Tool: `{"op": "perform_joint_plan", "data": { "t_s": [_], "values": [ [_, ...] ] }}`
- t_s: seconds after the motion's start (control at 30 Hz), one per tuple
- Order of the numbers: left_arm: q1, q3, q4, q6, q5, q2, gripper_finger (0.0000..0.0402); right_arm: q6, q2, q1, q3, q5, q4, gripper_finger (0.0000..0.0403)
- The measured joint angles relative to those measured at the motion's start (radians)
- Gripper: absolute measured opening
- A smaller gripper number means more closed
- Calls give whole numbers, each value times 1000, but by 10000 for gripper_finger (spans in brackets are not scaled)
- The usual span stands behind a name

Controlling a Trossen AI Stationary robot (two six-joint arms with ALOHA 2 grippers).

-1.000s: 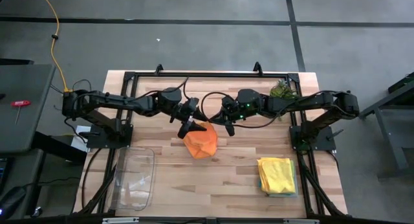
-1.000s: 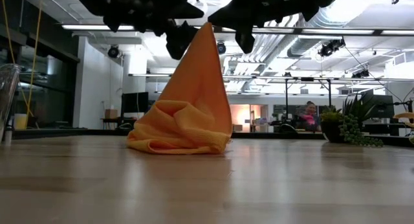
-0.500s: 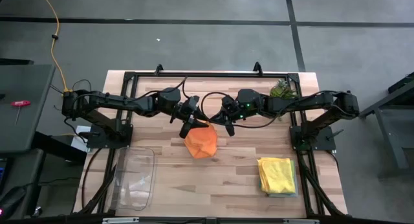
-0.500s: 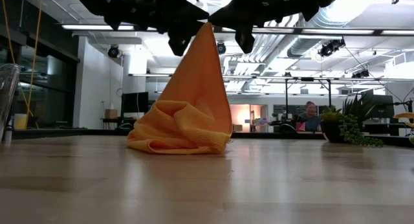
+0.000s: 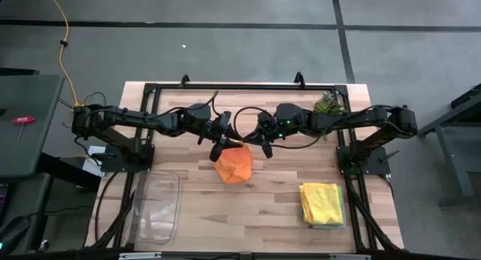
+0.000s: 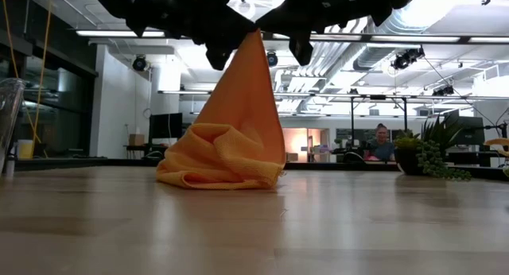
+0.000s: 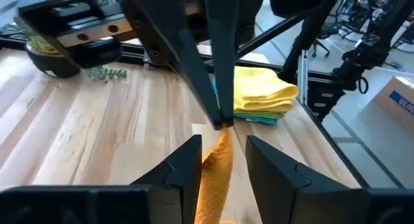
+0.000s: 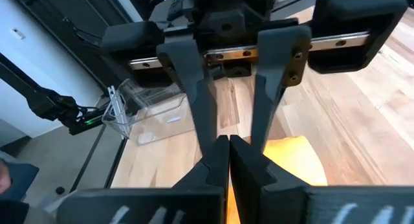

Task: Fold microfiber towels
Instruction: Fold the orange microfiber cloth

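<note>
Wood table (image 5: 270, 204): orange towel (image 5: 234, 165), towel stack (image 5: 322, 204), tray (image 5: 155, 207), probably plant (image 5: 326, 104)

- The orange towel (image 6: 227, 140) is showing as soft, matt cloth with a fine woven nap, hanging in loose folds.
- The table (image 5: 263, 200) is showing pale wood planks with a smooth, faintly shiny finish.
- The tray (image 5: 156, 207) is looking like clear, glossy plastic.
- The yellow towel (image 5: 322, 199) is looking like plush matt cloth.

- The orange towel (image 5: 234, 163) is soft and crumpled. One corner is pulled up high to a point, so it looks like a tent. The rest sits bunched on the middle of the table.
- The yellow towel (image 5: 322, 199) lies folded flat on top of a small stack, near the front right. A teal edge peeks out underneath.
</note>
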Motion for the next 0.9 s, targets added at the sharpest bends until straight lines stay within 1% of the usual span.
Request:
{"op": "perform_joint_plan", "data": {
  "t_s": [0.3,0.43,0.57,0.67,0.8,0.9],
  "values": [
    [-20,0,78,-38,3,94,108,9,0,0,0,3,21,0],
    [-19,0,87,-45,11,96,108,18,0,0,0,3,18,0],
    [4,0,79,-42,33,69,108,18,0,0,0,3,14,0],
    [40,0,33,-39,81,30,108,18,0,0,0,3,14,0],
    [72,0,-56,-27,93,-20,108,18,0,0,0,4,13,0],
    [69,0,-62,-11,96,-25,108,16,0,0,0,4,13,0]
  ]
}}
